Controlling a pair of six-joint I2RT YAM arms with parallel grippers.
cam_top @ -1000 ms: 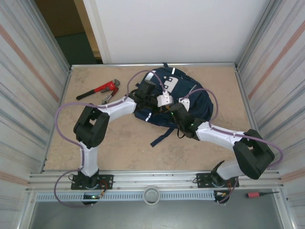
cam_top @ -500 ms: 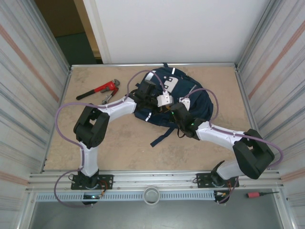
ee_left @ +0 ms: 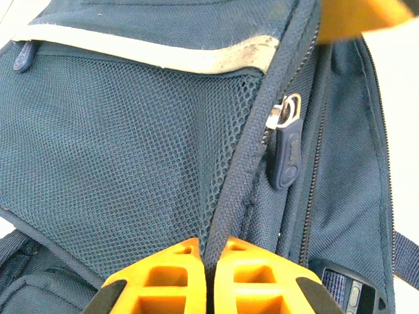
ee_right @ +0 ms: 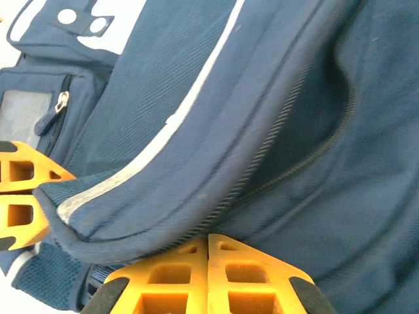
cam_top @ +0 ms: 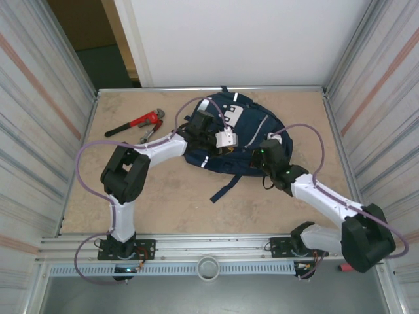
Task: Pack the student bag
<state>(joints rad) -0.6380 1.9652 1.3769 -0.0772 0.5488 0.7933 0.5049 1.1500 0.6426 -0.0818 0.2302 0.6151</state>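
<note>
Looking down from above, you had the student bag (cam_top: 262, 127) lying far-centre on the tan table (cam_top: 163, 196), with corrugated metal walls (cam_top: 39, 118) on both sides and a red pipe wrench (cam_top: 134, 123) to its left. At your left wrist, the left gripper (ee_left: 209, 261) pinched the bag's seam, and the small label (ee_left: 340, 288) there was unreadable. At your right wrist, the right gripper (ee_right: 207, 255) was closed tight beneath a fold.

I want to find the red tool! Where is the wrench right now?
In the top view, the red wrench lies on the table's far left side, just left of the student bag.
</note>
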